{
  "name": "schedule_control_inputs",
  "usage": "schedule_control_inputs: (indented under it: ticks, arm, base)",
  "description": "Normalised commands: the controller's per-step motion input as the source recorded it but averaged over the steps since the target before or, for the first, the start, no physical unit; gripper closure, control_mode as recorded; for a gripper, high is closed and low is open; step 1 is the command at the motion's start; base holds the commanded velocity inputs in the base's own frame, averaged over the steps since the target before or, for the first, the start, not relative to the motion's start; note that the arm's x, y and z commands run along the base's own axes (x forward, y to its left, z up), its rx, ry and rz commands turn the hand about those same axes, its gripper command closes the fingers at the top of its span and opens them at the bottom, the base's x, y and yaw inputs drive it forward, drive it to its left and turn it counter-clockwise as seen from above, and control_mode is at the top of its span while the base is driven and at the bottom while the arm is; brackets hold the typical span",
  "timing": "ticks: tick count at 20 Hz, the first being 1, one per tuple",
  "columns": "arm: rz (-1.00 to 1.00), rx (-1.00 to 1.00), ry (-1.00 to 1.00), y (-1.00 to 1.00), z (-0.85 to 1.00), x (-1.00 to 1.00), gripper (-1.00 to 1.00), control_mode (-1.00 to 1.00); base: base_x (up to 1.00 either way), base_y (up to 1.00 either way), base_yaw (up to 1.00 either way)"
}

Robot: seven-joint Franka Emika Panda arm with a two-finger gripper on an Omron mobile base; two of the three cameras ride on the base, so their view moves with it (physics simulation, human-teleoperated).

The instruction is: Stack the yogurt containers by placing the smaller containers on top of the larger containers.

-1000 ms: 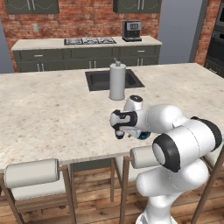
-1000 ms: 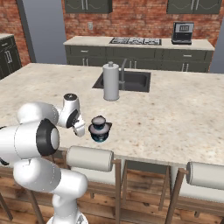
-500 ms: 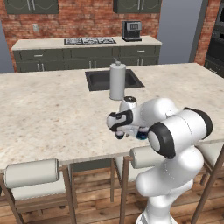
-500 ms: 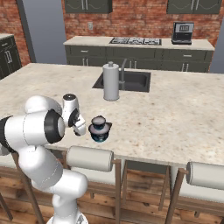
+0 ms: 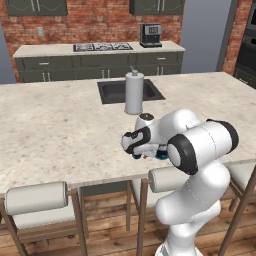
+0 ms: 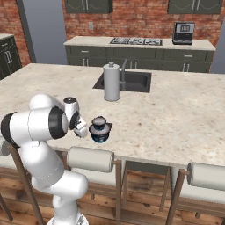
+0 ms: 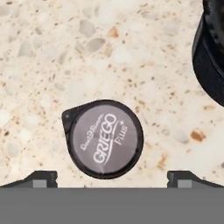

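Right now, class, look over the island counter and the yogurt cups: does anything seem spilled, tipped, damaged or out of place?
Nothing stands out. The small yogurt cup sits upright on the speckled counter, lid sealed, just ahead of the open gripper's fingertips. The stacked cups stand level, and the grey cylinder is upright by the sink. No spills show.

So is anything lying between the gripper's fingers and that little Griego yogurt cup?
No. In the hand view the small yogurt cup sits just above the open gripper, with bare speckled counter between.

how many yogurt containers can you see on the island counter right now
3. The widest blue-based cup sits near the counter's front edge with a smaller cup stacked on it. A third small cup lies on the counter just beside that stack, under the open gripper.
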Motion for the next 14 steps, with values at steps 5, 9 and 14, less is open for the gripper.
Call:
schedule_control_inputs:
  ticks: [5,9,14]
  arm:
    - [0.04,-0.03,0.00,0.00,-0.17,0.10,-1.00,-1.00]
    - [0.04,-0.03,0.00,0.00,-0.16,0.17,-1.00,-1.00]
    - [0.05,-0.04,0.00,0.00,-0.15,0.23,-1.00,-1.00]
  base:
    - [0.00,0.00,0.00]
    - [0.00,0.00,0.00]
    - [0.00,0.00,0.00]
